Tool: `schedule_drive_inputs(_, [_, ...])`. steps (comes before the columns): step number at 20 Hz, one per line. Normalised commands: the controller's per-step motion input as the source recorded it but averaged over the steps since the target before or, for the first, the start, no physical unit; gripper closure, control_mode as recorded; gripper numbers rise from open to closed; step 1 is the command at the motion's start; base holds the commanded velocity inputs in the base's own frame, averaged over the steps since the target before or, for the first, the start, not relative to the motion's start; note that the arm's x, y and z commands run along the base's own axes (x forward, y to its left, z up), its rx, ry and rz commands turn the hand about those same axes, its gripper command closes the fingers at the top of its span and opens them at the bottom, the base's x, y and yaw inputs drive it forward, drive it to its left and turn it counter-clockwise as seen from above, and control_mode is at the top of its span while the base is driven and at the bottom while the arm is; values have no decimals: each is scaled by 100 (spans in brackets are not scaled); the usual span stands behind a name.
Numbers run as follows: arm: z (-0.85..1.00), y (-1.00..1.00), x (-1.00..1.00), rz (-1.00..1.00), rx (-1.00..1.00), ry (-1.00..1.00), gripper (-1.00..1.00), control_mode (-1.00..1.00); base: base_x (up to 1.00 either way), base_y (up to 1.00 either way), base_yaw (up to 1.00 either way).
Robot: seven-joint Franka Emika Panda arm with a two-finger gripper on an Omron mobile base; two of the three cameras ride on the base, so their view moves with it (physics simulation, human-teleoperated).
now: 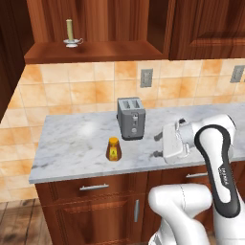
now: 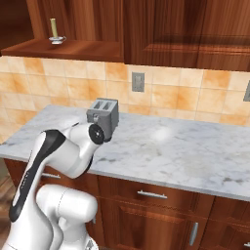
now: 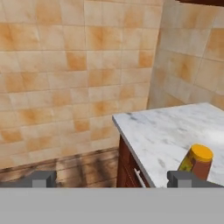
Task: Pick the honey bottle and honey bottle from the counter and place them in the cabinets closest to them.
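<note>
A honey bottle [image 1: 113, 149] stands on the counter [image 1: 72, 143], lower left of the toaster [image 1: 131, 118]. A candle holder [image 1: 72, 33] sits on the shelf ledge [image 1: 95, 51], upper left of frame.

Even, bright rendered light, no blur. Soft sheen on the marble counter [image 1: 72, 139] toward 9 o'clock; short shadow under the toaster [image 1: 131, 117]; wall cabinets [image 2: 185, 34] darker at 12 o'clock.

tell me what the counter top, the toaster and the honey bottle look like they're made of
Counter top: likely polished marble or a lookalike, white with grey veining and a soft sheen.
Toaster: seems brushed metal, with an even grey body, darker trim and two top slots.
Honey bottle: probably glass or clear plastic, with an amber see-through body; the orange-yellow cap looks like plastic and the yellow label like paper.
</note>
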Motion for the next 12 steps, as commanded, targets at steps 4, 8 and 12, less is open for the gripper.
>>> schedule_drive_inputs(4, [-26,17,6,0,2,-2,-100,-100,0,0,0])
schedule_drive_inputs(8, [-29,13,24,-2,4,-6,-100,-100,0,0,0])
schedule_drive_inputs(12, [-15,2,9,-4,3,-7,-100,-100,0,0,0])
